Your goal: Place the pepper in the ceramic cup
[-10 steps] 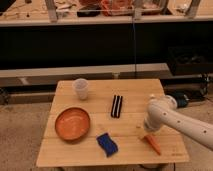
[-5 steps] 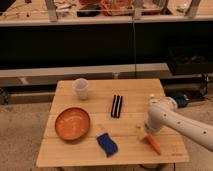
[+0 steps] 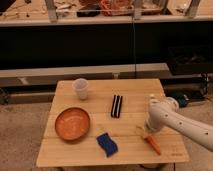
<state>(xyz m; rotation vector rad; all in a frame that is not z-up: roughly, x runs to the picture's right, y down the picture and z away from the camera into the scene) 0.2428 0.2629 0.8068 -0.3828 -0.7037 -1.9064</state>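
I have the white arm's gripper (image 3: 146, 132) low over the pale wooden table (image 3: 135, 90), at about 4 o'clock on the tabletop. The slim orange-red pepper (image 3: 153, 144) lies flat on the wood just beside it, toward 5 o'clock, with its paler end nearest the tool. Whether the gripper has closed on the pepper, I cannot tell.

Over the last second very little has changed: the arm has shifted only slightly and the pepper is in the same spot. To me that means the pickup is still pending and no carrying has begun.

The small whitish ceramic cup (image 3: 80, 88) stands upright at 11 o'clock, well apart from the pepper. The route between them runs toward 10 o'clock, past 3 things: the black ridged bar (image 3: 116, 106) at the centre, the crumpled blue cloth-like item (image 3: 106, 143) at 6 o'clock and the round orange plate (image 3: 72, 124) at 8 o'clock.
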